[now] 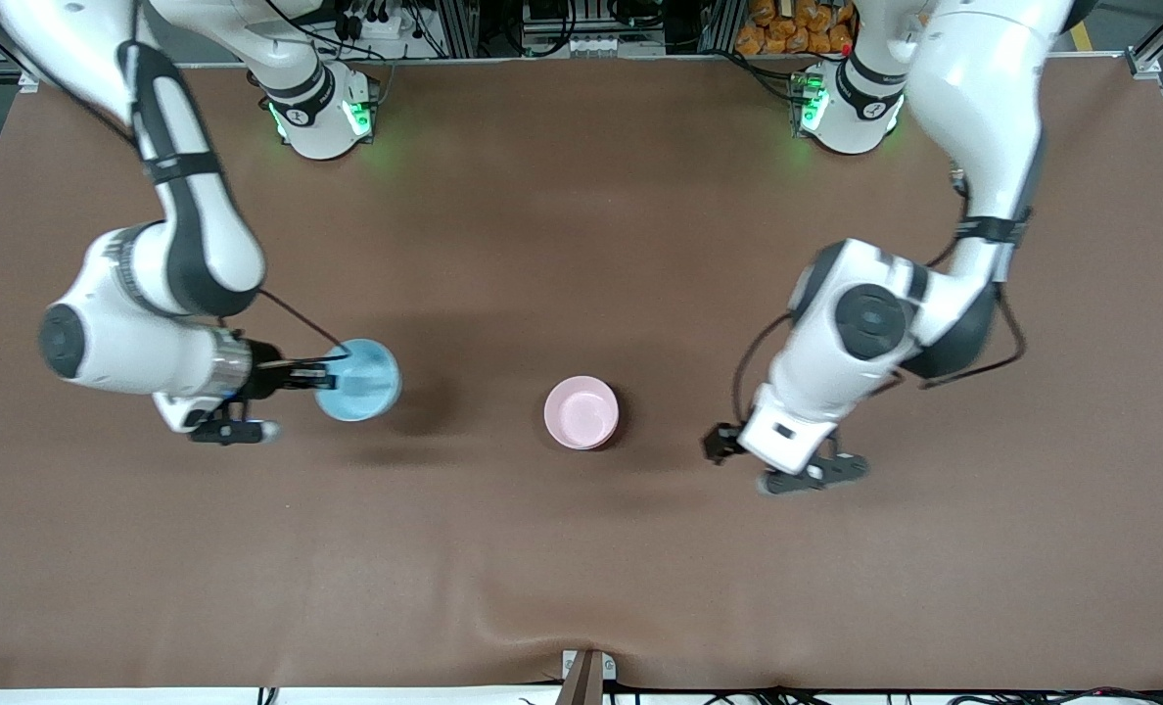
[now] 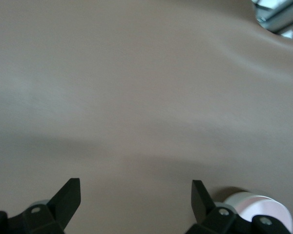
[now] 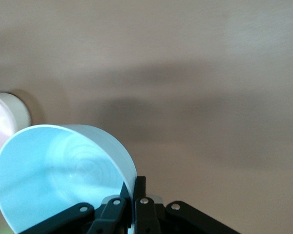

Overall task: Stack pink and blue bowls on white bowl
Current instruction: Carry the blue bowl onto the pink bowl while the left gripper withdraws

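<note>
My right gripper (image 1: pixel 330 371) is shut on the rim of the light blue bowl (image 1: pixel 360 380) and holds it above the table, beside the stack toward the right arm's end. The right wrist view shows the fingers pinching the blue bowl's (image 3: pixel 58 175) wall at my right gripper (image 3: pixel 135 184). The pink bowl (image 1: pixel 581 411) sits mid-table, nested in the white bowl, whose wall shows in the left wrist view (image 2: pixel 243 198) under the pink bowl (image 2: pixel 269 212), and in the right wrist view (image 3: pixel 17 109). My left gripper (image 1: pixel 782 468) is open and empty beside the stack; bare cloth shows between its fingers (image 2: pixel 136 187).
The table (image 1: pixel 581 587) is covered with a brown cloth that wrinkles near the edge nearest the front camera. A small bracket (image 1: pixel 587 676) sticks up at that edge. Both arm bases stand along the edge farthest from the camera.
</note>
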`<state>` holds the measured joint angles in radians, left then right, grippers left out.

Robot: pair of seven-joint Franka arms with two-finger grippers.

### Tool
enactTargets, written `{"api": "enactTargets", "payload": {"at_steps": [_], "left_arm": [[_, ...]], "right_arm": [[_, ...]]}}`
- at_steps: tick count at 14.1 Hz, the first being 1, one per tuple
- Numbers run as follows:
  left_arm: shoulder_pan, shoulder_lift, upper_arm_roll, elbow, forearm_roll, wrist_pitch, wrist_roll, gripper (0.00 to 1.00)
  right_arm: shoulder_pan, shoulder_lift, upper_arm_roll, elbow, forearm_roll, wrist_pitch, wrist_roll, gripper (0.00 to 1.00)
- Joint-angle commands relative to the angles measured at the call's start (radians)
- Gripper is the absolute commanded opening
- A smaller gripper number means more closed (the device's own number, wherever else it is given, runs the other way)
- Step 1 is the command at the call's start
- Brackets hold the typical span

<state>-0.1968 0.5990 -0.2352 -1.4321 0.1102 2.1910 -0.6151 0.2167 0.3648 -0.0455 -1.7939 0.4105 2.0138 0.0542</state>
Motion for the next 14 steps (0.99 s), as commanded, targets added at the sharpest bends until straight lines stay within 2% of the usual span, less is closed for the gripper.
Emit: {"api": "enactTargets", "payload": {"at_steps": [1, 3, 5, 7, 9, 14], "left_arm": [[0.078, -0.045, -0.033, -0.008, 0.006, -0.098, 0.098, 1.00], [0.140, -0.096, -0.030, -0.010, -0.012, -0.164, 0.252, 1.00], [0.146, -0.154, 0.026, -0.008, -0.059, -0.276, 0.359, 1.00], [0.143, -0.223, 0.091, -0.008, -0.116, -0.374, 0.397, 1.00], [0.143, -0.312, 0.105, -0.010, -0.118, -0.482, 0.429, 1.00], [0.135, -0.516, 0.168, -0.010, -0.119, -0.695, 0.488, 1.00]], "right_arm": [[0.113, 0.000, -0.011, 0.060, 0.021, -0.001, 0.168, 0.00], [0.174, 0.037, -0.011, 0.115, 0.024, 0.016, 0.249, 0.00], [0.229, 0.071, -0.011, 0.122, 0.050, 0.104, 0.311, 0.00], [0.312, 0.133, -0.011, 0.122, 0.079, 0.230, 0.375, 0.00], [0.364, 0.175, -0.011, 0.122, 0.079, 0.325, 0.449, 0.00], [0.401, 0.229, -0.011, 0.126, 0.091, 0.419, 0.500, 0.00]]}}
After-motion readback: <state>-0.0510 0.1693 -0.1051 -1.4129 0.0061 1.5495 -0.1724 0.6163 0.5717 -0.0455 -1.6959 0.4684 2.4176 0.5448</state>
